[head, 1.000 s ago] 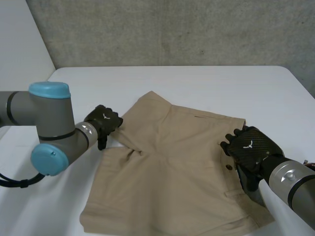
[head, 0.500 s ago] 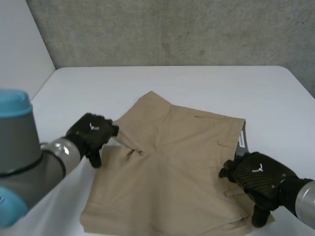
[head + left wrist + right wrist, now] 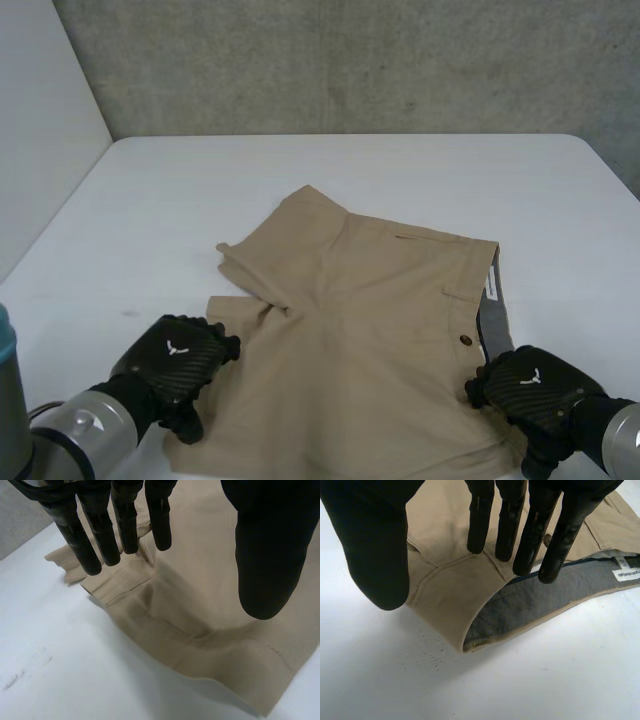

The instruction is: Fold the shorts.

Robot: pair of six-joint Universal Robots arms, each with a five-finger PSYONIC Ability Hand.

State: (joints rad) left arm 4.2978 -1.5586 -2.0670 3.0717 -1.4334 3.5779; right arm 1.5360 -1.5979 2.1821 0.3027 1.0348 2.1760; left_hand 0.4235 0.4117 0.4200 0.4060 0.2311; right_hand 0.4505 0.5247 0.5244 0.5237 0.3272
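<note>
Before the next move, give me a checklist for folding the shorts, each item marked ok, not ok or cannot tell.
1. Left hand open, holding nothing: ok.
2. Right hand open, holding nothing: ok.
3. Left hand at the shorts' leg hem: ok.
4. Right hand over the waistband's near corner: ok.
5. Shorts lying flat: not ok, far leg rumpled.
6. Either hand touching cloth: cannot tell.

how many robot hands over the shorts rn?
2: left hand above the near leg hem of the shorts, right hand above the near end of the waistband. Both open.
</note>
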